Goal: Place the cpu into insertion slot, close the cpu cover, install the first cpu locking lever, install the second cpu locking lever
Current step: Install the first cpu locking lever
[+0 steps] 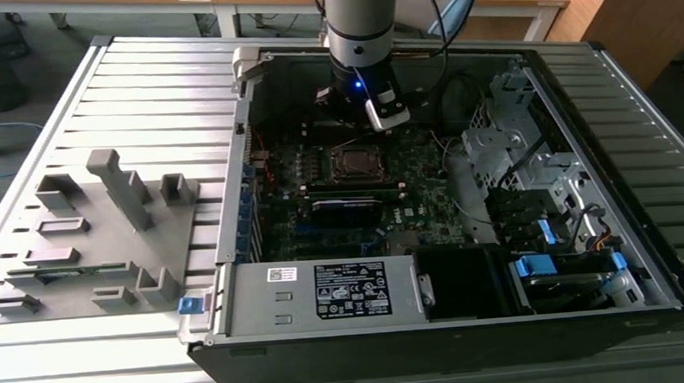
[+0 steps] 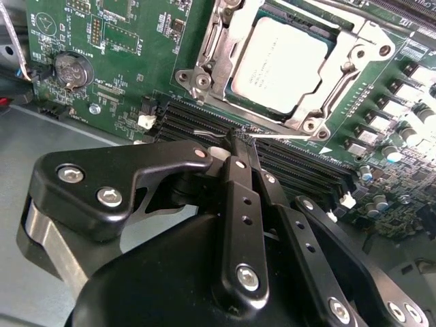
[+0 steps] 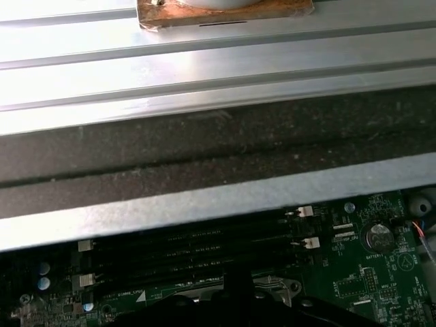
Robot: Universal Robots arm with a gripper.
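The cpu (image 2: pixel 283 61) lies flat in the insertion slot (image 1: pixel 358 160), its dull silver face showing. The cpu cover (image 2: pixel 216 51) is down around it, framing the chip. In the second wrist view my gripper (image 2: pixel 235 139) is shut, its black fingertips together just beside the socket's edge over the memory slots (image 2: pixel 300 170). A thin silver locking lever (image 2: pixel 286 135) runs across right at the fingertips; I cannot tell whether it is clamped or only touched. In the exterior view the gripper (image 1: pixel 356 122) hangs just behind the socket, inside the open computer case.
The case's walls (image 1: pixel 247 144) and the drive cage (image 1: pixel 526 166) close in the board. A power supply (image 1: pixel 323 292) sits at the front. A grey fixture block (image 1: pixel 101 228) stands at the exterior view's left. A coin battery (image 2: pixel 68 68) sits on the board.
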